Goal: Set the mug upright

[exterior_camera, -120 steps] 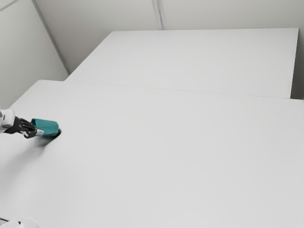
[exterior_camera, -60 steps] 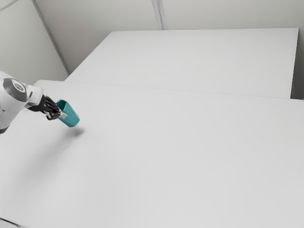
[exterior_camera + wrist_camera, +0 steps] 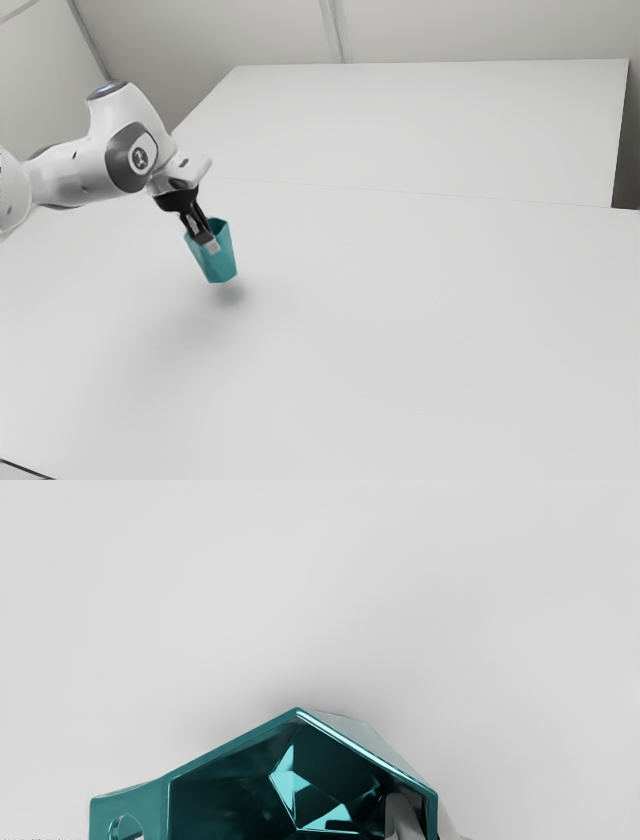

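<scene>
"White tabletop across most of the exterior view, with another pale surface up around one o'clock and light wall panels behind it. Ok, so where's the mug?"

"Teal mug, roughly nine o'clock from the middle of that view. It's up off the tabletop, shadow sitting just off its base at about five o'clock."

"Upright or nah?"

"Kinda. Mouth's up, but it's leaning, with the rim tipped toward eleven o'clock and the base toward five. The arm comes in from nine, and the gripper reaches down to the mug from eleven."

"What are the fingers doing tho, spread or pinching?"

"Pinching the mug's side wall, pretty sure. Wrist view has one finger inside the mouth and a bit of the other outside, with the wall caught between them."

"And the handle?"

"Other side of the mouth. Call the gripped wall three o'clock on the rim and the handle is around nine, hole partly showing. Oh, and there's a thin dark line near eight o'clock in the exterior view, can't tell what it is lol."
</scene>
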`<state>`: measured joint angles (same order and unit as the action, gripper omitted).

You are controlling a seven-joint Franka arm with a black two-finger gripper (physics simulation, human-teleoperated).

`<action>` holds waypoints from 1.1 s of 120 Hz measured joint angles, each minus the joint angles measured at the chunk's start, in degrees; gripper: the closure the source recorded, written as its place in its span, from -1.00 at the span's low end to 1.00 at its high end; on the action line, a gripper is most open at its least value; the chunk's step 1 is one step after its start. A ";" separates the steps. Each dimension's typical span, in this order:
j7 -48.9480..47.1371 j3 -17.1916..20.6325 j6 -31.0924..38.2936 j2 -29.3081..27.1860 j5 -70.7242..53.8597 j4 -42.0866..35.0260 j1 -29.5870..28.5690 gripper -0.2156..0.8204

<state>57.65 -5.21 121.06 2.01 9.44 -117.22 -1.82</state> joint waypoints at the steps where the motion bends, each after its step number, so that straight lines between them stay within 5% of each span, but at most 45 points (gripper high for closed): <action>1: -0.54 0.00 -0.14 0.02 -0.11 0.01 0.16 0.93; 132: -45.01 0.71 -3.79 5.84 -22.14 1.16 10.65 0.93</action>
<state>12.63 -4.50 117.27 7.86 -12.70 -116.06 8.83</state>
